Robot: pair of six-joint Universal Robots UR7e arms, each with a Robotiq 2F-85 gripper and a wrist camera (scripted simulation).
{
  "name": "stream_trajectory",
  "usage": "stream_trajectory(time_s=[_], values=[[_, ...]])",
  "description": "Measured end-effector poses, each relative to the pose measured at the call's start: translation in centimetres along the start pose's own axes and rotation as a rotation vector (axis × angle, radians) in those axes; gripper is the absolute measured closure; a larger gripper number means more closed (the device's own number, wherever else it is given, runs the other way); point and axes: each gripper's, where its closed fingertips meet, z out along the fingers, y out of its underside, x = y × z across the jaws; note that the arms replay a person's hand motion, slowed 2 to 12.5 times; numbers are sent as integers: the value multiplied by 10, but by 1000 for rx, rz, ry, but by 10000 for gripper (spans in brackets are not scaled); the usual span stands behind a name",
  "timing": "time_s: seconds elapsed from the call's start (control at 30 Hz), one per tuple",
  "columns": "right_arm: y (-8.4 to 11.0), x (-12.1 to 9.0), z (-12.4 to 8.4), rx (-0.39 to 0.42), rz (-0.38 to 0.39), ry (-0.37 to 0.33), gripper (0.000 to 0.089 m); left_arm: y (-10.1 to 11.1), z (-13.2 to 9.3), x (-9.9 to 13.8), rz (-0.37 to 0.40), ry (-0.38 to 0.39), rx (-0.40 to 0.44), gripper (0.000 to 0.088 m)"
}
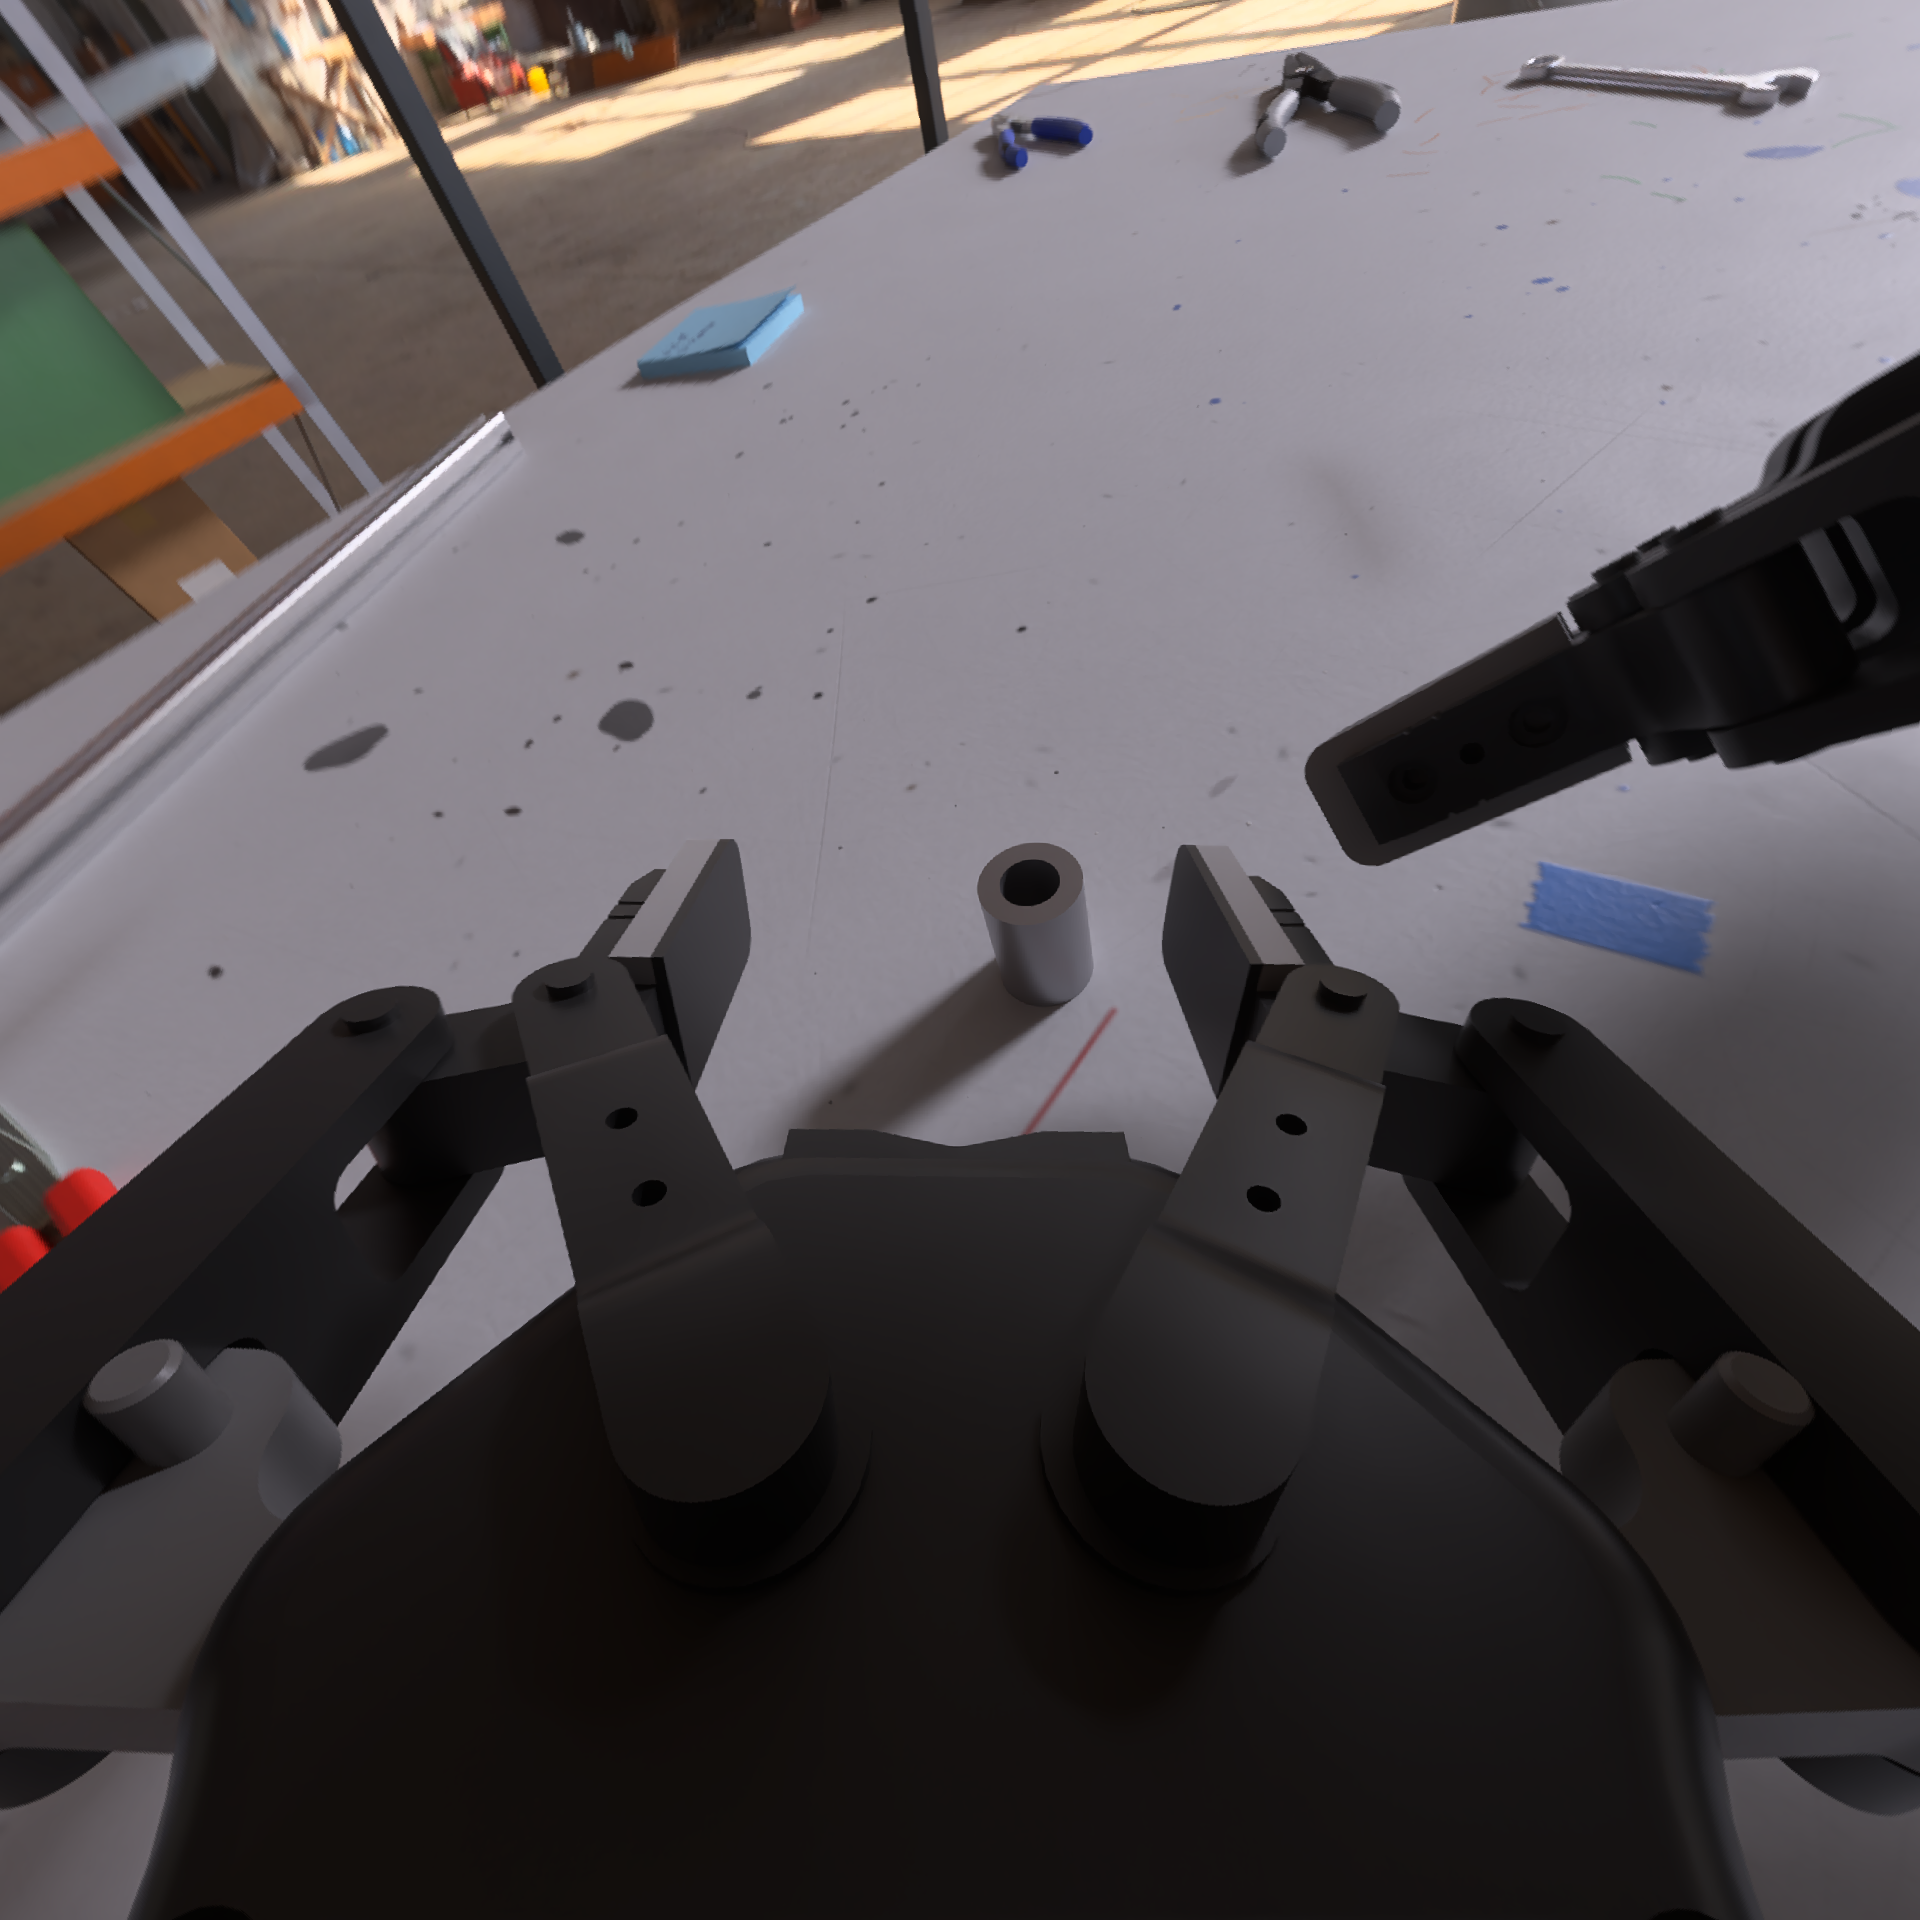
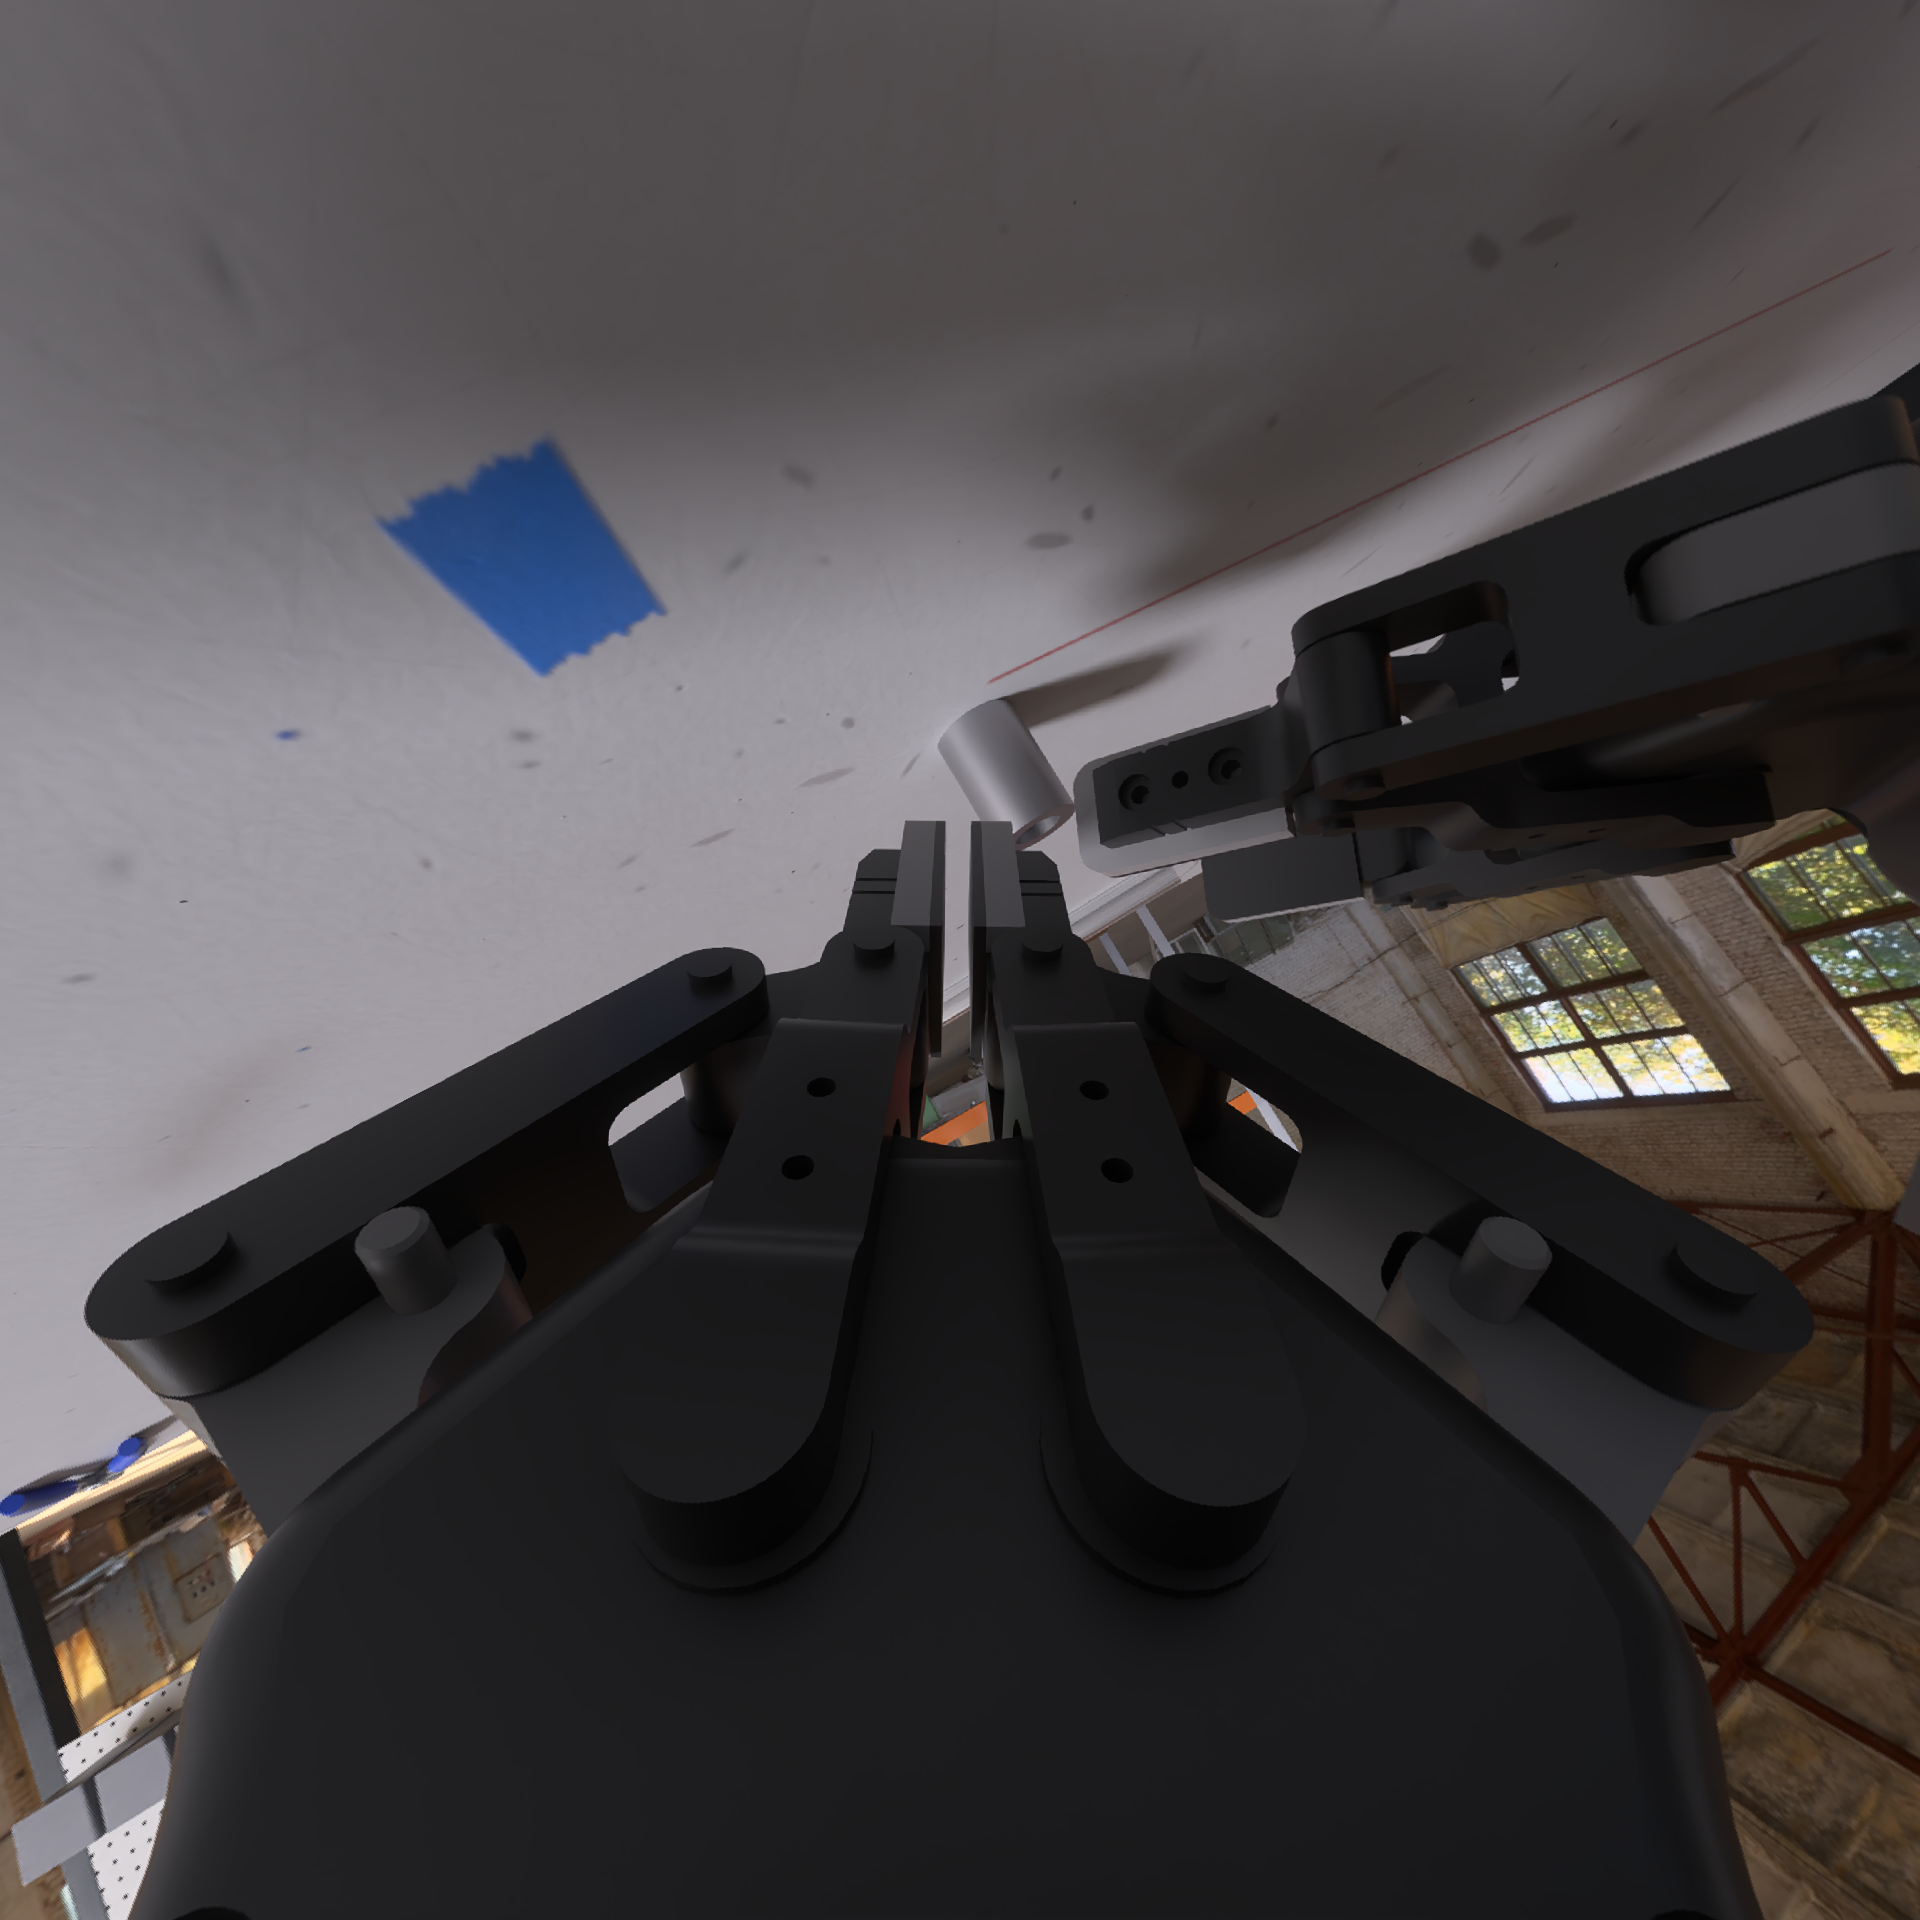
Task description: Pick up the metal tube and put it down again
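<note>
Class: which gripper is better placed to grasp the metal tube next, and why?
Left. The left gripper is open with the upright tube standing between its fingers on the table. The right gripper is shut and off to the tube's side.

No legible text, brand, number or sign in either view, faint dark marks on the top face of the blue pad point(image 1: 721, 332) at the far left of the table point(image 1: 1039, 520), too small and blurred to read
</note>
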Motion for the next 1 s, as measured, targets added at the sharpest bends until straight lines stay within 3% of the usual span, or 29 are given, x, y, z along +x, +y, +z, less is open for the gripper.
stream_trajectory(time_s=[0.27, 0.47, 1.0], values=[[0, 0, 0, 0, -1, -2, 851, 10, 6, 3, -145, 38, -85, 40], [1, 0, 0, -2, -2, 0, 851, 20, 12, 4, -216, 52, -149, 28], [1, 1, 1, -3, -1, 1, 851, 22, 18, 6, -205, 50, -168, 109]])
